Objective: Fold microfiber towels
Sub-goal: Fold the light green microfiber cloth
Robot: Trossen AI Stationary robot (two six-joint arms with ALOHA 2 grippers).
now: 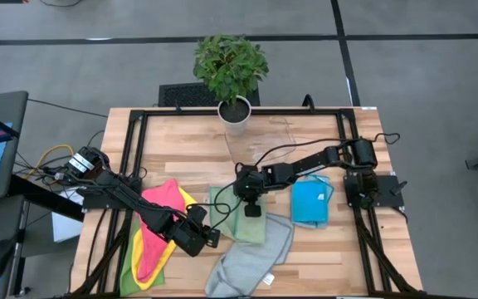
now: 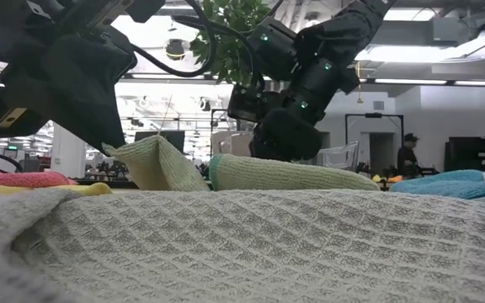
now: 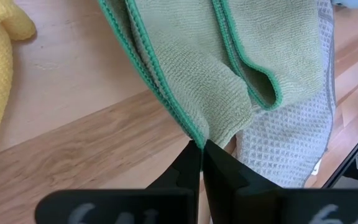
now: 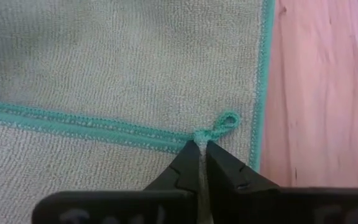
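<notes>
High view, green towel (image 1: 241, 214) mid-desk, left gripper (image 3: 201, 148) fingers pinched on its teal edge, right gripper (image 4: 201, 148) fingers narrow at the hem loop, bare desk (image 1: 181, 141) behind.

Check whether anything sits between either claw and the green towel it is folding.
Nothing visible does. The left claw is shut on the green towel's teal-edged corner, and the right claw pinches the towel's edge by its small loop.

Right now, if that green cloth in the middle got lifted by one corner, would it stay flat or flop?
Probably flop: the green towel already sags and folds where the left gripper pinches its edge. It looks thin and light, and its nubby weave likely resists slipping.
</notes>
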